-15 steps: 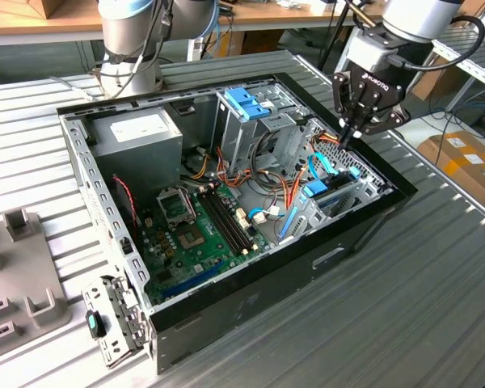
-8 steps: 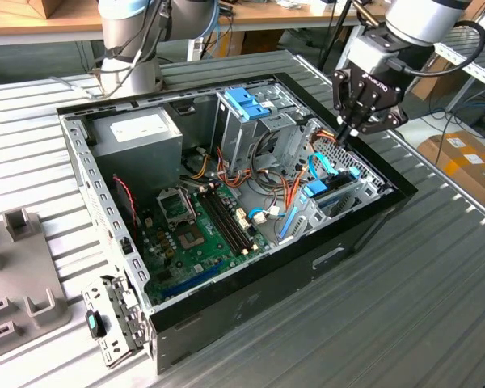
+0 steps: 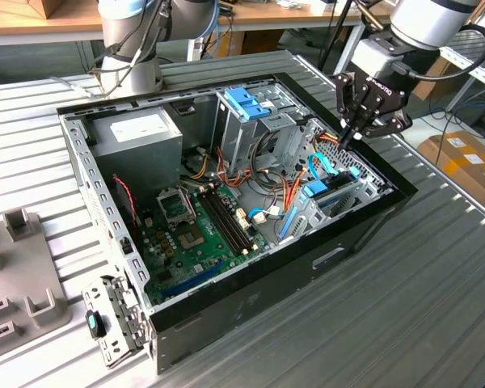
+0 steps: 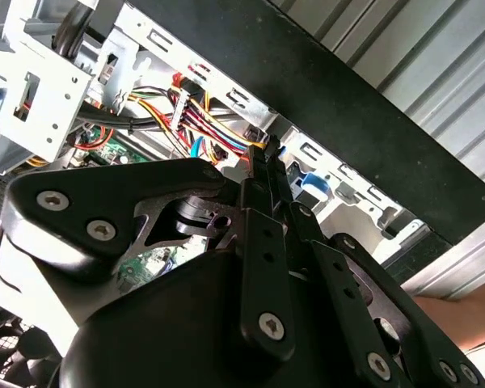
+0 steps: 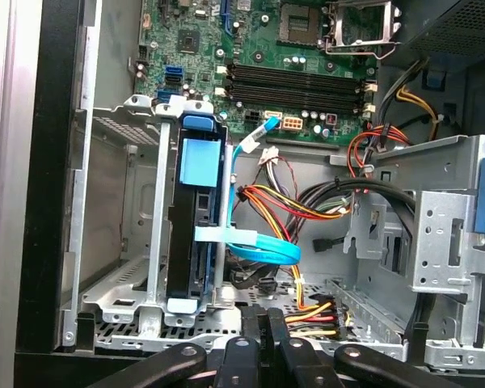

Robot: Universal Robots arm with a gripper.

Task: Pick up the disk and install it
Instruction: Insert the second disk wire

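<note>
Disk (image 5: 196, 230) with its blue rails stands on edge in the metal bay (image 5: 158, 242) at the front corner of the open computer case (image 3: 250, 315), as I see it in the first wrist view. Further toward the exterior view's right, my gripper (image 3: 349, 139) hangs just above that bay, apart from the disk, fingers closed to a narrow gap.
</note>
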